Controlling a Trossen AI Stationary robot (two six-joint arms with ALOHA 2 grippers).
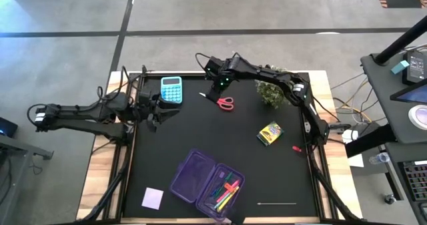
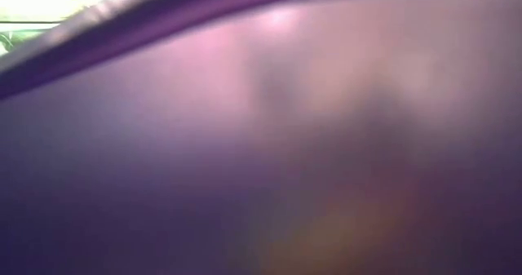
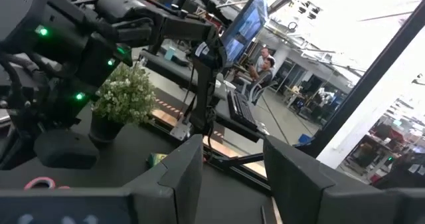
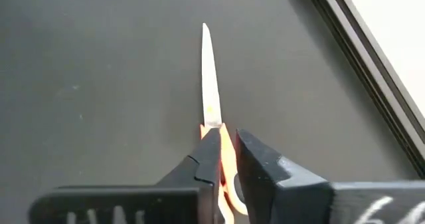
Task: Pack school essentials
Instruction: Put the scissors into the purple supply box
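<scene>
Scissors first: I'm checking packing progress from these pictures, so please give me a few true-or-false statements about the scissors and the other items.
1. The right gripper has its fingers on either side of the red-handled scissors, near the pivot. True.
2. The scissors already lie in the purple case. False: they lie on the black mat near the far edge, apart from the case.
3. Colored pens lie inside the open case. True.
4. The yellow crayon box is in the case. False: it lies on the mat, near the potted plant.
5. The left gripper holds the lilac note pad. False: it is open beside the calculator; the pad lies at the near edge.
</scene>
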